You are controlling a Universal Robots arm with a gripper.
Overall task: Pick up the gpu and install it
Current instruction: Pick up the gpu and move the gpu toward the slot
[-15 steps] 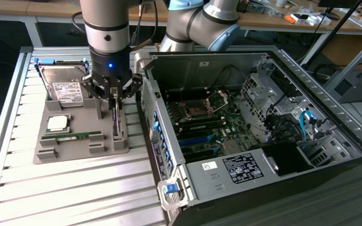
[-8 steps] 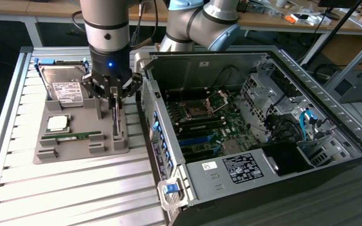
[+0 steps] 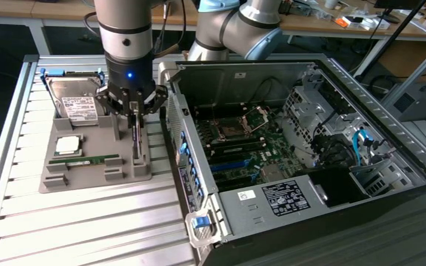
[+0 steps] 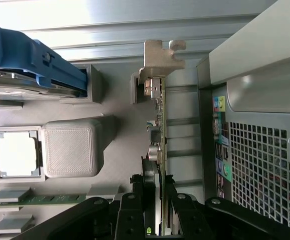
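My gripper [image 3: 135, 117] [image 4: 157, 202] hangs over the grey holder tray [image 3: 87, 178], at its edge on the exterior view's right. My fingers [image 4: 144, 192] are partly closed, pinching the gpu [image 3: 136, 141] [image 4: 159, 125] from both sides. The card stands on edge in its slot in the tray, its silver bracket [image 4: 160, 56] at the end nearer the hard drive. The open computer case [image 3: 243, 75] sits just beside it on the exterior view's right. The hard drive [image 3: 76, 102], processor [image 3: 68, 145] and memory stick [image 3: 87, 160] lie in the tray on the exterior view's left.

Silver-grey tubular arm [image 3: 126, 33], pale-blue joint cap [image 3: 217, 4] at its 1 o'clock; black wrist [image 3: 118, 67] with blue light [image 3: 129, 75]; black gripper [image 3: 133, 111] at 6.
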